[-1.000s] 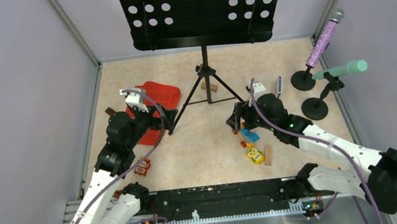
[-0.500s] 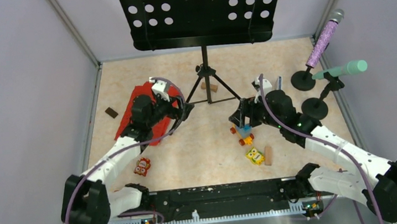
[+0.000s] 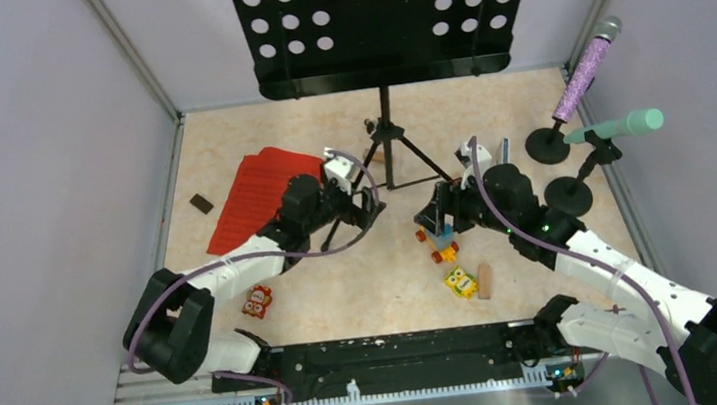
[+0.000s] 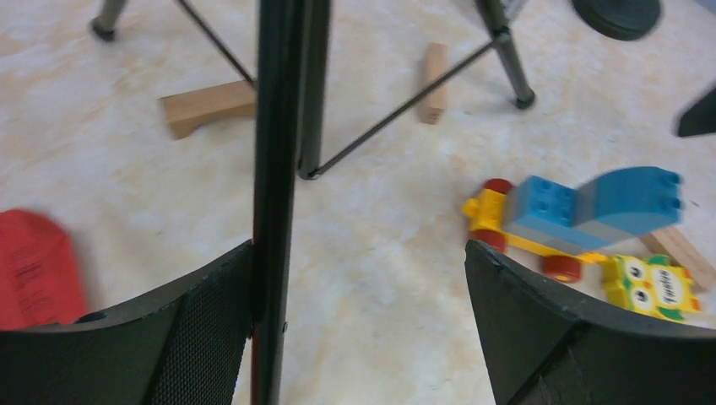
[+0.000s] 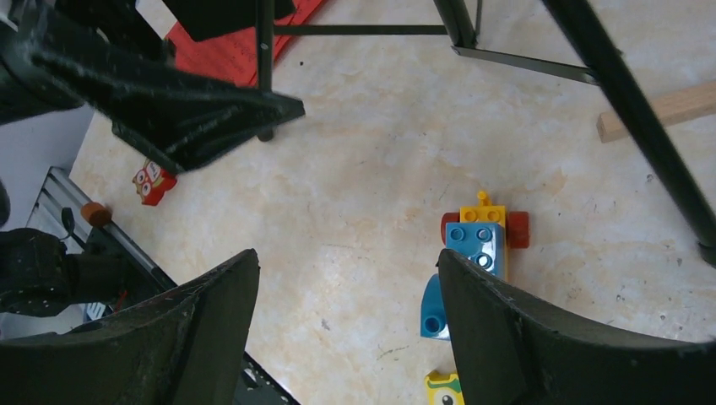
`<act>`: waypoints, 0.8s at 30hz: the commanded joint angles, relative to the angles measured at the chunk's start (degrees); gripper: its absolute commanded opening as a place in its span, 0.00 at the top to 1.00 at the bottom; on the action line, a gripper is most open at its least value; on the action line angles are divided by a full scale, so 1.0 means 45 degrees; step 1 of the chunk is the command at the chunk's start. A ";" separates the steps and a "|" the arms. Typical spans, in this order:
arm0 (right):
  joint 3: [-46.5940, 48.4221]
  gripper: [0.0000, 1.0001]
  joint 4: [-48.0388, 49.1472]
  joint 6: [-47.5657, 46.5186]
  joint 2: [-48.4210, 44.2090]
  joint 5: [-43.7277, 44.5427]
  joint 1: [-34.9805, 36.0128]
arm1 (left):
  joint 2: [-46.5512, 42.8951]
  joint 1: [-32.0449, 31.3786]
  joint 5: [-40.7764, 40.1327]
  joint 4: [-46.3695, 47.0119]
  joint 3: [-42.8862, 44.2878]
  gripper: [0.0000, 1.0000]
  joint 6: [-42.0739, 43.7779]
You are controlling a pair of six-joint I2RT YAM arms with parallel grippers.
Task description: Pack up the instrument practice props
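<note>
Marbled tabletop (image 3: 227,136): rack leg (image 4: 272,211) between open left jaws.

We see the music rack (image 3: 385,19) cut off at 12 o'clock in the top view, while in the left wrist view the red pages (image 4: 34,270) run off the edge at 8 o'clock and the blue brick car (image 4: 583,215) is blurred.

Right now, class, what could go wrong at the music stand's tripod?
The tripod leg lies against one finger of the open left gripper: an off-centre pull may tip the tall music rack toward the purple microphone. The open right gripper hangs over a toy brick car, not a prop.
</note>
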 commanded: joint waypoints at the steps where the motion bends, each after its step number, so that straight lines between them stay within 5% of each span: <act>1: -0.0001 0.23 -0.0085 -0.0299 -0.0467 -0.0136 -0.0086 | 0.0322 -0.2085 0.0597 0.0609 -0.0243 0.09 -0.0230; 15: -0.0582 0.23 0.0250 -0.0157 -0.1668 0.0791 -0.0084 | -0.0485 -0.5786 -0.0804 0.2680 -0.2303 0.12 -0.2316; 24: -0.1169 0.24 0.2546 -0.1077 -0.3389 0.0660 -0.0091 | -0.0997 -0.6666 -0.2442 0.2389 -0.2867 0.01 -0.2130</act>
